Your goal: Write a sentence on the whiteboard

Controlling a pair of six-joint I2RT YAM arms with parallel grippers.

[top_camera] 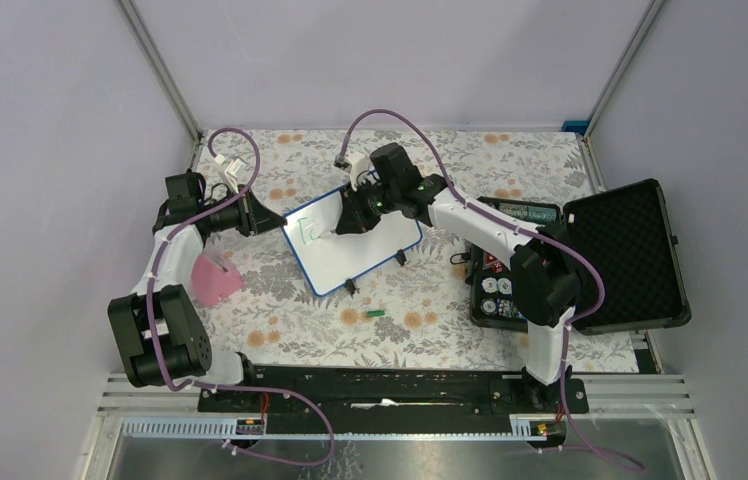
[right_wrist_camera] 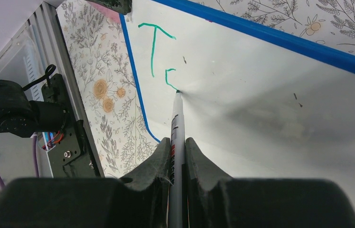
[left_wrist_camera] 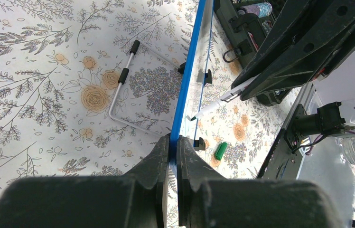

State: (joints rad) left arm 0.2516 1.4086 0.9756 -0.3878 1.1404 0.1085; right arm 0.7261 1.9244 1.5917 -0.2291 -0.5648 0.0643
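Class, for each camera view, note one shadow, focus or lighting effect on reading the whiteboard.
Right wrist: a grey shadow spreads beside the marker across the whiteboard, but the green strokes are sharp. Left wrist: the whiteboard shows only edge-on, no writing legible. Top external: even light, writing tiny.

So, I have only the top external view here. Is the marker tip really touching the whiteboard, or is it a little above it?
Observer: It is touching. In the right wrist view the marker, held in the right gripper, has its tip on the whiteboard, at the end of a green stroke.
Operator: Good. From above I cannot tell whether the left gripper holds the board or is only near it.
Observer: It holds it. In the left wrist view the left gripper is closed on the board's blue frame, with a finger on each side of the edge.
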